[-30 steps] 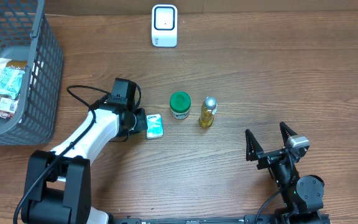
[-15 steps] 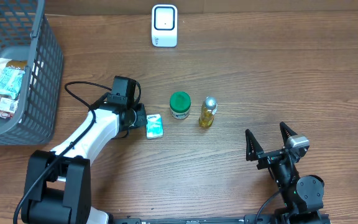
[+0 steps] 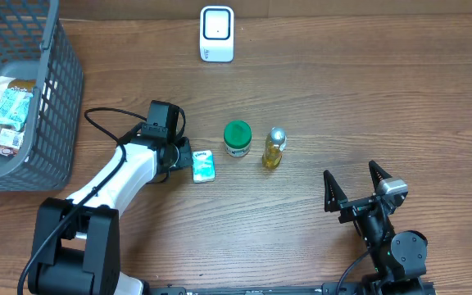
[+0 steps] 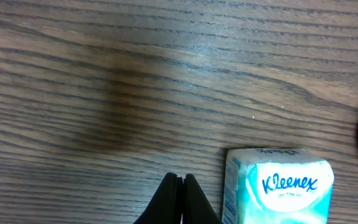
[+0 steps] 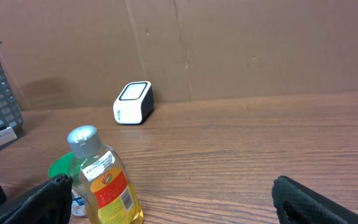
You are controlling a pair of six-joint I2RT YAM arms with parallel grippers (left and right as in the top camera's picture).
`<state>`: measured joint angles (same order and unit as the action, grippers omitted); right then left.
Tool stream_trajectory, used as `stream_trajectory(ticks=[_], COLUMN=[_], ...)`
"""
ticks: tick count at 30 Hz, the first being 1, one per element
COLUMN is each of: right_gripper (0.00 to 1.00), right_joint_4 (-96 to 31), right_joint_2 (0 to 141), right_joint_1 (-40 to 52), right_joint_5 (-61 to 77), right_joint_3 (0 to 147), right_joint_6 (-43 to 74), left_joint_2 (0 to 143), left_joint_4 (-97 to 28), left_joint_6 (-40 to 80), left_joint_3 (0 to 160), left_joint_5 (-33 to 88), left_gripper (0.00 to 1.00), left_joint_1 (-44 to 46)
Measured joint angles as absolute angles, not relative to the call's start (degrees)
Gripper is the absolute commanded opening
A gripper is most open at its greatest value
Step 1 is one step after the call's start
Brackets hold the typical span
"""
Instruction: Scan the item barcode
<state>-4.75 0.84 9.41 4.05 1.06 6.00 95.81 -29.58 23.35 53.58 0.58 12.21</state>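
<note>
A teal and white Kleenex tissue pack (image 3: 204, 166) lies flat on the wooden table. My left gripper (image 3: 184, 156) is shut and empty, just left of the pack; in the left wrist view its closed tips (image 4: 178, 178) sit beside the pack (image 4: 283, 188), apart from it. A green-lidded jar (image 3: 237, 138) and a yellow liquid bottle (image 3: 274, 148) with a silver cap stand to the right. The white barcode scanner (image 3: 217, 34) stands at the back. My right gripper (image 3: 355, 187) rests open near the front right. Its view shows the bottle (image 5: 106, 182) and the scanner (image 5: 133, 102).
A grey wire basket (image 3: 52, 98) holding several packets stands at the back left. A cardboard wall (image 5: 229, 43) closes off the back of the table. The left arm's cable (image 3: 105, 123) loops above the table beside the basket.
The left arm has edged very slightly, its cable loop shifting a little. The tissue pack and the right arm have not moved.
</note>
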Motion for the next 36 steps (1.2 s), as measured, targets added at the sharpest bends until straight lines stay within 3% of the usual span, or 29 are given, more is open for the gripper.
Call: stream_trajectory(ticks=[23, 29, 32, 33, 34, 36], right_gripper=[1.0, 1.0, 1.0, 1.0, 1.0, 1.0], right_joint_4=[-4.8, -4.8, -4.7, -4.8, -4.8, -4.8], right_joint_2=[0.8, 0.8, 0.8, 0.8, 0.8, 0.8], right_joint_1=[9.4, 9.4, 9.4, 9.4, 9.4, 9.4], right_joint_5=[4.1, 4.1, 4.0, 4.0, 4.0, 4.1], right_joint_3=[1.1, 1.1, 1.1, 1.1, 1.1, 1.1], right_joint_6=[6.0, 6.0, 6.0, 6.0, 6.0, 6.0], left_joint_2=[99.7, 99.7, 99.7, 99.7, 99.7, 99.7], left_joint_4=[-25.4, -22.7, -22.7, -22.8, -22.9, -23.2], left_joint_6=[13.5, 11.6, 11.5, 11.4, 11.4, 10.9], left_joint_3=[53.5, 53.5, 53.5, 53.5, 53.5, 53.5], left_joint_5=[-1.4, -2.5, -2.8, -2.9, -3.2, -3.7], left_gripper=[0.04, 0.13, 0.09, 0.09, 0.22, 0.27], left_joint_1=[10.8, 10.8, 10.8, 10.8, 10.8, 10.8])
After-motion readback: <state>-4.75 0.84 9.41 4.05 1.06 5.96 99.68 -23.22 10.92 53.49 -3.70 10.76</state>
